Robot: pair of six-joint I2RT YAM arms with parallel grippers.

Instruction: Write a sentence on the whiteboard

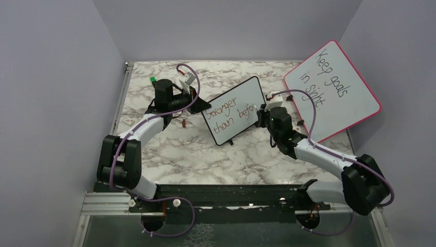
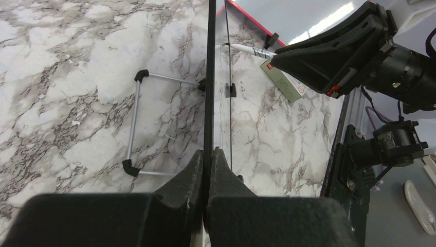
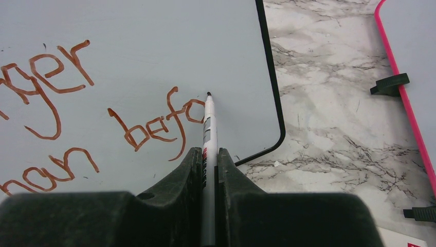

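Top external view, starting left of the whiteboard (image 1: 232,131): the left gripper (image 1: 198,102) is pressed together on the board's left edge. The left wrist view shows its fingers (image 2: 195,172) pinching the black frame edge-on, with the wire stand (image 2: 134,123) behind the board. Across the board runs the sentence (image 1: 223,105), reading "Stronger than befo". At the sentence's right end, the right gripper (image 3: 208,159) pinches the marker (image 3: 208,121), its tip at the board just right of the "o". By the wording, "re" is left to write. To do that well, press lightly and evenly against the braced board and write small. Only a narrow white strip lies between the tip and the board's right frame. Right of the whiteboard, the pink board (image 1: 334,87) leans near the right arm, leaving little swing room there.
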